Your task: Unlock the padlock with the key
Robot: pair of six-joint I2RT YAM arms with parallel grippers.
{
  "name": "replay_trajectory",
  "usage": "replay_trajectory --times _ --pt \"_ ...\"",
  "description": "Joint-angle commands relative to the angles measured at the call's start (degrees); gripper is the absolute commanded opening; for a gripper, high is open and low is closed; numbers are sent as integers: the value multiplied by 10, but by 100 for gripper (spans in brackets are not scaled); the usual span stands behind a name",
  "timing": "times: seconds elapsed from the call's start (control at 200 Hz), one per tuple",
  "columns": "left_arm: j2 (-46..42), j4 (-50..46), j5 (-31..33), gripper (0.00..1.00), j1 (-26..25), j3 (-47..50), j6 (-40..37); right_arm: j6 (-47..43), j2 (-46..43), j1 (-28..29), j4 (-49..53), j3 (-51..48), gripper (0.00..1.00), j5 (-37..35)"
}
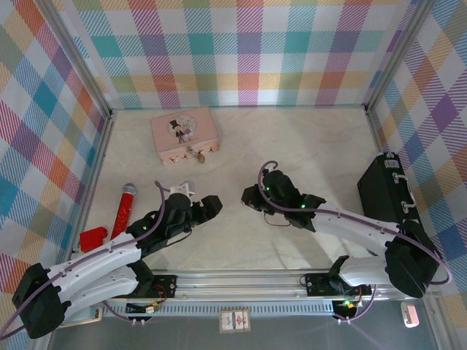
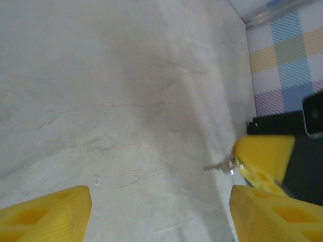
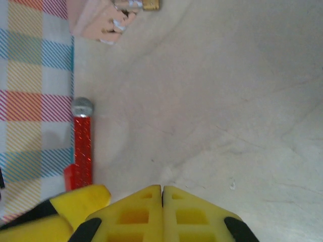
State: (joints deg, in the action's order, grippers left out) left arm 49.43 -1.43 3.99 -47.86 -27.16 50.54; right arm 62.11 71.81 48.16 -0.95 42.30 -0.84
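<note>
Right claw [image 3: 162, 196] first: its yellow fingers are pressed flat together, no gap btw them. In the left wrist view we see that same claw [image 2: 262, 157] from the side, pinching the key [image 2: 220, 168]. The thin silvery shaft sticks out of the tips toward the left claw. It sits well above the desk [image 1: 314, 146], not touching it.

Left claw [image 2: 160, 199] stands wide, one yellow finger at each bottom corner of its own view, w/ nothing btw them but bare desk. From above, the left claw [image 1: 213, 205] and right claw [image 1: 249, 195] face each other near mid-desk, close but apart.

Further out, the padlock [image 1: 198, 154] lies at the near edge of the pink case [image 1: 182, 130], far-left part of the desk, well apart from both claws. The right wrist view shows its brass body [image 3: 147, 4] and silver shackle right against the case [image 3: 96, 20]. We can't tell whether it's hooked to a clasp.

To the left, a red stick [image 1: 122, 213] w/ a silver tip lies by the wall, and a small red block [image 1: 93, 238] sits just beside its near end. A black box [image 1: 383, 189] stands at the right edge. Plaid walls [image 1: 248, 51] close in the desk on three sides.
</note>
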Motion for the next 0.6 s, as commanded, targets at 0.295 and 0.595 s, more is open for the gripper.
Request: replay_trajectory --times 0.295,0.595 --pt "-12 300 19 63 -87 72 -470 95 -32 -4 -101 45 0 49" --pt "50 355 39 35 -87 54 -589 113 -46 15 -111 52 0 58"
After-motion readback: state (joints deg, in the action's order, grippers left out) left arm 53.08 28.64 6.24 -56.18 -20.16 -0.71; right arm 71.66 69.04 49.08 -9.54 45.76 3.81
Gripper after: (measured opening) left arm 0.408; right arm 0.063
